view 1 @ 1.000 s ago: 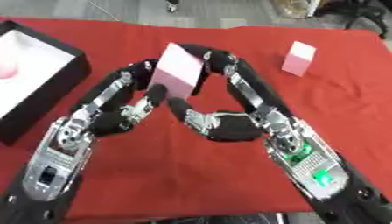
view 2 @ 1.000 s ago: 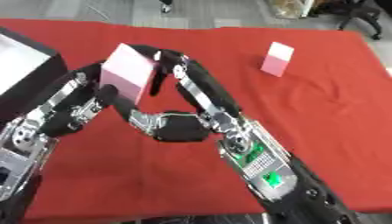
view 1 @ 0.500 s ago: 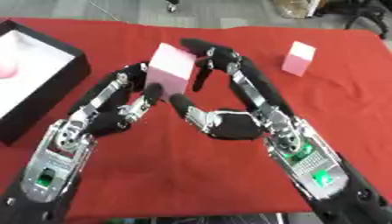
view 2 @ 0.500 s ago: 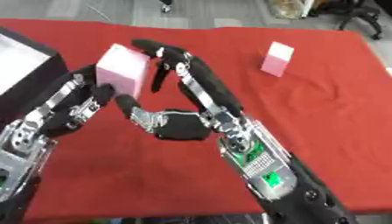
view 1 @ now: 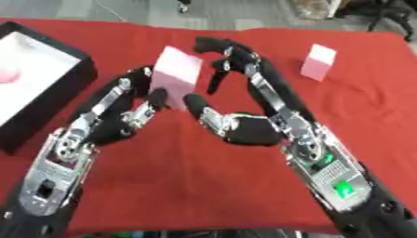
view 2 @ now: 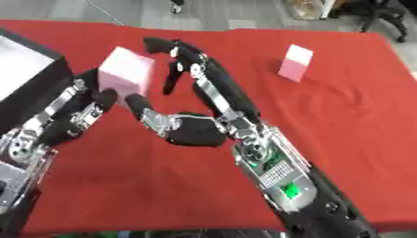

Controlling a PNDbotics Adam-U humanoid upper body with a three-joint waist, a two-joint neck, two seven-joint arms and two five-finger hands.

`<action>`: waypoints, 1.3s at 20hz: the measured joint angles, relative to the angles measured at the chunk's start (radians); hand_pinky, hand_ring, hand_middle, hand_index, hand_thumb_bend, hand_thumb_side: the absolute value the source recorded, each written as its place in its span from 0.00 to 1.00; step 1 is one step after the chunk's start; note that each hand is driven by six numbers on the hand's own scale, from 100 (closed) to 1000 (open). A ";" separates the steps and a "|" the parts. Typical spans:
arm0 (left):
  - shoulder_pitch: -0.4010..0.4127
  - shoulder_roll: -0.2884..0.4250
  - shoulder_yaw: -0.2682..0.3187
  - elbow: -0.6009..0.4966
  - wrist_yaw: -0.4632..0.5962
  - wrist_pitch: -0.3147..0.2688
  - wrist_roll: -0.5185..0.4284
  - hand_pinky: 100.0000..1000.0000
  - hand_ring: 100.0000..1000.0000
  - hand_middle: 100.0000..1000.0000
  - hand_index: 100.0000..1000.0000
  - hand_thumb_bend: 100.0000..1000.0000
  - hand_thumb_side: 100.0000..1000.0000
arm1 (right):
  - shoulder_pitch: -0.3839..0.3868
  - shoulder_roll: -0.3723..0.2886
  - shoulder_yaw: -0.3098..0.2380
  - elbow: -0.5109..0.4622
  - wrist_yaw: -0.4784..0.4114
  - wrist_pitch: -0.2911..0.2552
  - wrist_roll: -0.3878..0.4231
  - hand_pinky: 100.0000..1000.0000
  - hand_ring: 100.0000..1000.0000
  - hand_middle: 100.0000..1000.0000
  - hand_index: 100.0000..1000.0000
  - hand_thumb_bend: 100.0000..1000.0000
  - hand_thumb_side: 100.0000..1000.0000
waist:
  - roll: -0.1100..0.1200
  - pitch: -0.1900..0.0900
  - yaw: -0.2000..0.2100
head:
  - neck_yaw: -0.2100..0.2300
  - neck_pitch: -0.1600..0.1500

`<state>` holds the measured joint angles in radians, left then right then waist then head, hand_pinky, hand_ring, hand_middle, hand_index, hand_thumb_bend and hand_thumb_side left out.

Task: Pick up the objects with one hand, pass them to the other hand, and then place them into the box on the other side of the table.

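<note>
**Pink block held by the left hand, right hand spread beside it**

At the far left edge of the red table (view 1: 204,186) sits the black box (view 1: 57,100), its inside white, with a pale pink shape lying at its left side that I can't make out clearly.

Next along, the left hand (view 1: 134,116) comes up from the lower left corner, palm to the block. Its fingers run up the left face of a pink block (view 1: 175,76) and its thumb presses the block's lower front, so the block is pinched between them and sits above the cloth, tilted a little, near the table's middle and well apart from the box.

Just right of the block is the right hand (view 1: 244,130), reaching in from the lower right. Its fingers (view 1: 236,58) are spread out and stretched up past the block's right side, with a gap showing between them and the pink face; its thumb (view 1: 199,109) points up toward the block's lower corner, close beside the left thumb. I can't tell whether that thumb touches the block. The right hand is released, holding nothing.

Further right, toward the far edge of the cloth, a second, smaller pink block (view 1: 318,62) stands upright on the table by itself, well away from both hands.
</note>
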<state>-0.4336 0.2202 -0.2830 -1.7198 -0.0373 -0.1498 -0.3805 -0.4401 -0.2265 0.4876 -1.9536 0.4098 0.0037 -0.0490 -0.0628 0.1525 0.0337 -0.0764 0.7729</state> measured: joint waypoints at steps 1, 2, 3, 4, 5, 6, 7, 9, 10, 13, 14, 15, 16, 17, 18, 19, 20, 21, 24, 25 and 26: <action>0.003 0.000 0.003 0.000 0.000 0.000 0.003 0.64 0.71 0.36 0.19 0.00 0.66 | 0.000 0.000 -0.001 0.000 0.000 0.000 -0.001 0.78 0.44 0.79 0.91 0.23 0.60 | 0.000 0.000 0.000 | 0.000 0.000; 0.003 0.002 0.006 0.000 0.000 0.001 0.006 0.64 0.71 0.36 0.19 0.00 0.66 | 0.000 0.000 -0.003 0.000 0.000 0.000 -0.002 0.78 0.44 0.79 0.91 0.23 0.60 | 0.000 0.000 0.000 | 0.000 0.000; 0.004 0.005 0.010 0.000 0.000 0.001 0.010 0.64 0.71 0.36 0.19 0.00 0.66 | 0.001 0.000 -0.006 0.000 0.002 0.000 -0.005 0.78 0.44 0.80 0.91 0.23 0.60 | 0.000 0.000 0.000 | 0.000 0.000; 0.005 0.008 0.014 0.000 0.000 0.001 0.014 0.64 0.71 0.36 0.19 0.00 0.66 | 0.002 0.000 -0.009 0.000 0.003 0.000 -0.008 0.78 0.44 0.80 0.91 0.23 0.60 | 0.000 0.000 0.000 | 0.000 0.000; 0.005 0.009 0.018 0.000 0.000 0.002 0.017 0.64 0.71 0.36 0.19 0.00 0.65 | 0.005 0.001 -0.013 0.000 0.004 0.000 -0.010 0.78 0.44 0.80 0.91 0.23 0.59 | 0.000 0.000 0.000 | 0.000 0.000; 0.006 0.009 0.022 0.000 0.000 0.002 0.022 0.64 0.71 0.36 0.19 0.00 0.65 | 0.008 0.001 -0.016 -0.001 0.005 -0.001 -0.012 0.78 0.45 0.80 0.92 0.23 0.59 | 0.000 0.000 0.000 | 0.000 0.000; 0.007 0.012 0.028 0.000 0.000 0.002 0.027 0.64 0.71 0.36 0.19 0.00 0.65 | 0.009 0.001 -0.021 -0.005 0.007 -0.002 -0.015 0.78 0.45 0.80 0.92 0.24 0.58 | 0.000 0.000 0.000 | 0.000 0.000; 0.011 0.019 0.040 0.000 -0.001 0.001 0.039 0.64 0.71 0.36 0.19 0.00 0.65 | 0.009 0.001 -0.034 -0.014 0.010 -0.009 -0.021 0.78 0.45 0.80 0.92 0.24 0.57 | 0.000 -0.001 0.000 | 0.001 0.000; 0.012 0.023 0.047 0.000 -0.002 0.001 0.046 0.64 0.71 0.37 0.19 0.00 0.64 | 0.009 0.001 -0.041 -0.017 0.013 -0.014 -0.027 0.78 0.45 0.80 0.92 0.24 0.56 | 0.000 -0.001 0.000 | 0.001 0.000; 0.016 0.039 0.075 0.000 -0.009 -0.001 0.075 0.64 0.71 0.37 0.19 0.00 0.63 | 0.011 0.005 -0.064 -0.020 0.020 -0.035 -0.047 0.79 0.44 0.80 0.92 0.24 0.55 | 0.002 -0.003 -0.001 | 0.006 0.000; 0.019 0.047 0.087 -0.001 -0.010 -0.003 0.088 0.64 0.70 0.37 0.19 0.00 0.62 | 0.015 0.007 -0.072 -0.022 0.022 -0.041 -0.055 0.79 0.44 0.80 0.92 0.24 0.55 | 0.005 -0.004 -0.001 | 0.012 0.000; 0.023 0.056 0.098 -0.002 -0.013 -0.005 0.101 0.64 0.70 0.37 0.19 0.00 0.62 | 0.019 0.008 -0.078 -0.023 0.025 -0.046 -0.062 0.79 0.44 0.80 0.92 0.24 0.55 | 0.007 -0.005 -0.001 | 0.026 0.000; 0.027 0.068 0.112 -0.005 -0.015 -0.007 0.115 0.64 0.70 0.37 0.19 0.00 0.61 | 0.023 0.008 -0.085 -0.025 0.026 -0.050 -0.069 0.79 0.44 0.80 0.92 0.24 0.54 | 0.009 -0.007 -0.002 | 0.049 0.000; 0.032 0.081 0.126 -0.008 -0.018 -0.010 0.130 0.64 0.70 0.37 0.19 0.00 0.61 | 0.027 0.008 -0.090 -0.025 0.027 -0.053 -0.074 0.79 0.44 0.80 0.92 0.24 0.54 | 0.012 -0.009 -0.002 | 0.078 0.000; 0.040 0.098 0.141 -0.013 -0.021 -0.014 0.149 0.64 0.70 0.37 0.19 0.00 0.60 | 0.031 0.008 -0.095 -0.025 0.027 -0.055 -0.081 0.79 0.44 0.80 0.92 0.24 0.55 | 0.016 -0.012 -0.002 | 0.118 0.000; 0.047 0.114 0.155 -0.017 -0.025 -0.018 0.165 0.64 0.69 0.37 0.19 0.00 0.59 | 0.035 0.008 -0.098 -0.025 0.029 -0.056 -0.085 0.79 0.44 0.80 0.92 0.24 0.55 | 0.020 -0.013 -0.002 | 0.162 0.000; 0.056 0.132 0.169 -0.022 -0.029 -0.023 0.183 0.64 0.69 0.37 0.19 0.00 0.59 | 0.038 0.008 -0.100 -0.025 0.030 -0.056 -0.087 0.79 0.44 0.80 0.92 0.23 0.55 | 0.025 -0.015 -0.003 | 0.209 0.000; 0.066 0.151 0.184 -0.027 -0.035 -0.028 0.202 0.64 0.69 0.37 0.19 0.00 0.58 | 0.042 0.008 -0.100 -0.025 0.030 -0.057 -0.088 0.79 0.44 0.80 0.92 0.23 0.55 | 0.030 -0.017 -0.004 | 0.260 0.000; 0.095 0.210 0.227 -0.036 -0.056 -0.042 0.260 0.64 0.68 0.37 0.19 0.00 0.56 | 0.054 0.008 -0.099 -0.025 0.030 -0.055 -0.085 0.79 0.43 0.80 0.92 0.22 0.56 | 0.039 -0.021 -0.007 | 0.397 0.000; 0.103 0.231 0.243 -0.037 -0.065 -0.046 0.281 0.64 0.68 0.37 0.19 0.00 0.56 | 0.055 0.008 -0.098 -0.025 0.030 -0.055 -0.083 0.79 0.43 0.80 0.92 0.22 0.56 | 0.042 -0.024 -0.007 | 0.435 0.000; 0.109 0.252 0.257 -0.036 -0.076 -0.049 0.301 0.65 0.67 0.37 0.19 0.00 0.55 | 0.058 0.008 -0.098 -0.025 0.030 -0.054 -0.080 0.79 0.43 0.80 0.92 0.22 0.56 | 0.044 -0.026 -0.008 | 0.466 0.000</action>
<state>-0.3242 0.4718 -0.0259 -1.7555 -0.1133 -0.1984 -0.0794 -0.3819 -0.2188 0.3899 -1.9788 0.4403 -0.0503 -0.1294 -0.0187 0.1264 0.0259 0.3897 0.7728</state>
